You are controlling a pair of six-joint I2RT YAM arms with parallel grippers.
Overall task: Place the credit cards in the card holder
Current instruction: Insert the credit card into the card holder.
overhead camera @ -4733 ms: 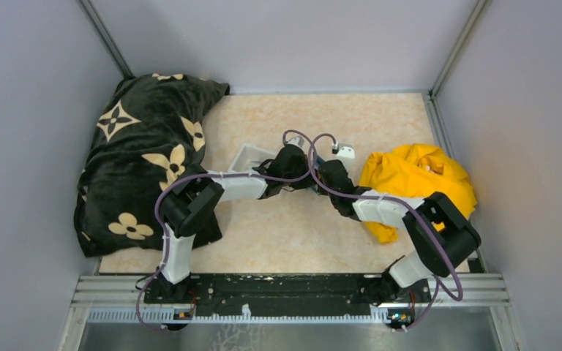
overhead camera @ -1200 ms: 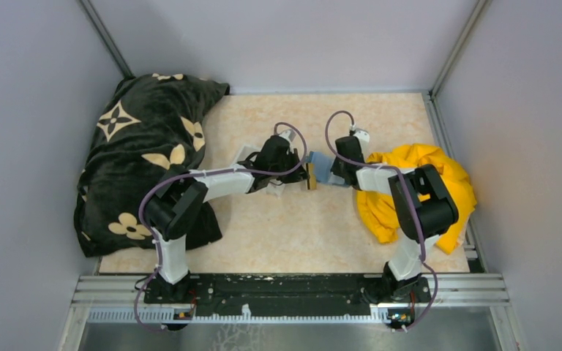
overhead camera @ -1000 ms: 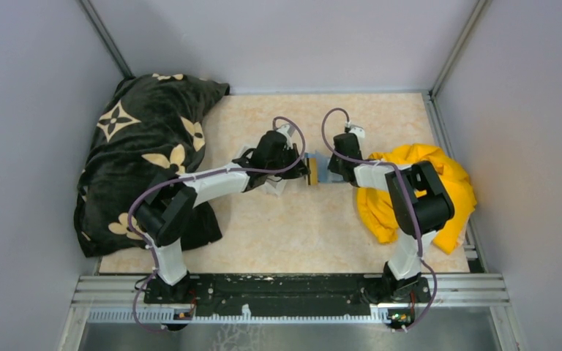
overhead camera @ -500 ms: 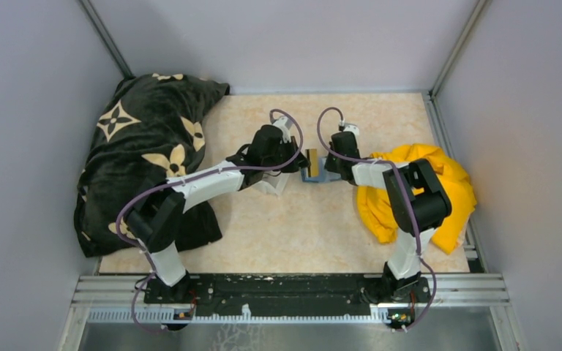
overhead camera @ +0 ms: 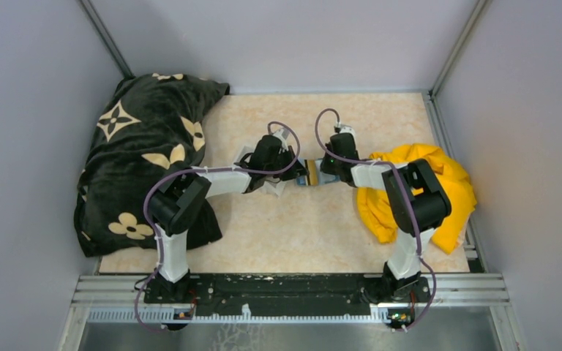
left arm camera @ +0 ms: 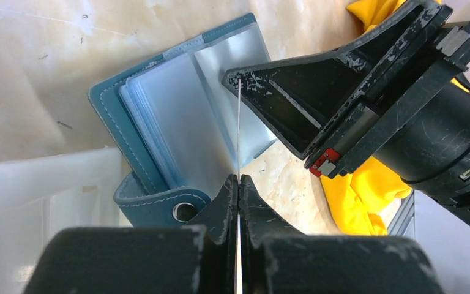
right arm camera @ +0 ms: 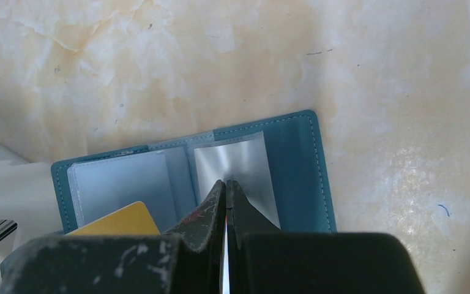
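The teal card holder point(left arm camera: 131, 104) lies open on the table, its clear sleeves showing point(right arm camera: 294, 177) point(overhead camera: 306, 182). My left gripper point(left arm camera: 238, 177) point(overhead camera: 301, 174) is shut on a yellow credit card point(overhead camera: 312, 172), which is edge-on in the left wrist view and hangs over the open sleeves. That card's corner point(right arm camera: 119, 222) shows in the right wrist view. From the other side, my right gripper point(right arm camera: 226, 182) point(overhead camera: 325, 168) is shut, its tips against a clear sleeve point(right arm camera: 242, 162). I cannot tell whether it pinches that sleeve.
A clear-white plastic tray point(left arm camera: 30, 184) point(overhead camera: 249, 155) stands just left of the card holder. A black blanket with tan flowers point(overhead camera: 143, 153) fills the left side. A yellow cloth point(overhead camera: 417, 183) lies to the right, under the right arm. Grey walls close in the table.
The left gripper with the yellow card went a little toward the back, then returned over the card holder. The right gripper crept slightly left and stayed at the holder.
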